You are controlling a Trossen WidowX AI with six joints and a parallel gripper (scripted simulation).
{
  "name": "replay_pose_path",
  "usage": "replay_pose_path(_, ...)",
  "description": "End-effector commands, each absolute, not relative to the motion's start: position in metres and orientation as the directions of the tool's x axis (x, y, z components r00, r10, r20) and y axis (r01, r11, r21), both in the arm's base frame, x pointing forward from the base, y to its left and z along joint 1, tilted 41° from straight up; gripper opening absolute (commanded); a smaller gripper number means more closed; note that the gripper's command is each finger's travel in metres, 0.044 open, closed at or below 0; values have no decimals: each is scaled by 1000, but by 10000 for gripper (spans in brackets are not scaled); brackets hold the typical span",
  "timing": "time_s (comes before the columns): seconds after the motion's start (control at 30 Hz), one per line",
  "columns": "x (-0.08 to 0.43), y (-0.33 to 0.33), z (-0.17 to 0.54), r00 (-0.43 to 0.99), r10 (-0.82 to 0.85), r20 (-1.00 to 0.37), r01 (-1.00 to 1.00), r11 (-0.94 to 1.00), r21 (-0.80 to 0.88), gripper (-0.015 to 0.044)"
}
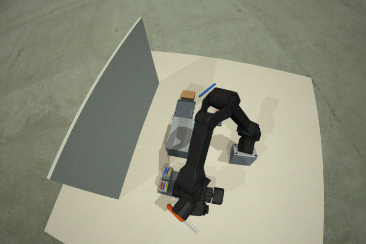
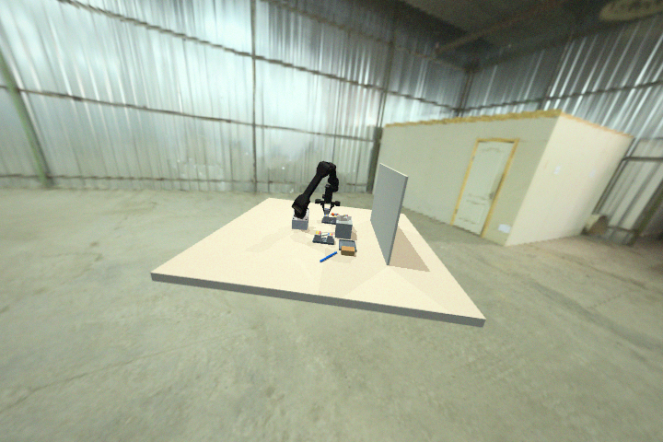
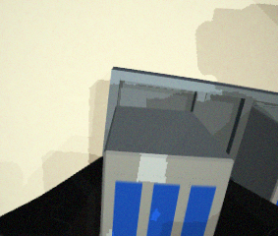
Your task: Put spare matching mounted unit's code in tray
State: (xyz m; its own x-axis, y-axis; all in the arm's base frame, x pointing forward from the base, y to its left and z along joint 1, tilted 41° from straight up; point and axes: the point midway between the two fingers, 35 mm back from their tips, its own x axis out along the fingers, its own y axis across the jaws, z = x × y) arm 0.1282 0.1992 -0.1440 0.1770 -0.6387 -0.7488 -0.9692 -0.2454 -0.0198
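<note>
The hand (image 3: 150, 169) (image 2: 327, 205) is closed on a spare (image 3: 165, 206) at the divided holder (image 3: 202, 82) (image 1: 175, 176) (image 2: 326, 221). The label of the spare carries three parallel blue bars; no letters or digits are legible. Adjacent in the holder, one label (image 1: 167, 171) shows blue, blue, yellow; another (image 1: 163, 186) shows red, blue, yellow. Farther along the tabletop (image 1: 290, 172) (image 2: 259, 261) stands a grey box (image 1: 179, 141) (image 2: 343, 229). Beyond it lies the tray (image 1: 185, 108) (image 2: 347, 242), with a brown block (image 1: 188, 94) (image 2: 347, 250) at its far end. The held spare is outside the tray.
</note>
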Motion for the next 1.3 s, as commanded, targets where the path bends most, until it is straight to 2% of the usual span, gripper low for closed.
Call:
replay_pose_path(0.0,122,226,-115,184,-619,-764,-969,-246,-33,0)
replay_pose_path(0.3,122,231,-110,190,-616,-765,-967,-252,-37,0)
replay_pose_path(0.67,113,267,-52,183,-618,-764,-968,-247,-32,0)
replay_pose_path(0.83,113,269,-48,183,-618,-764,-969,-247,-32,0)
replay_pose_path(1.27,179,259,-2,170,-571,-803,-968,-249,-27,0)
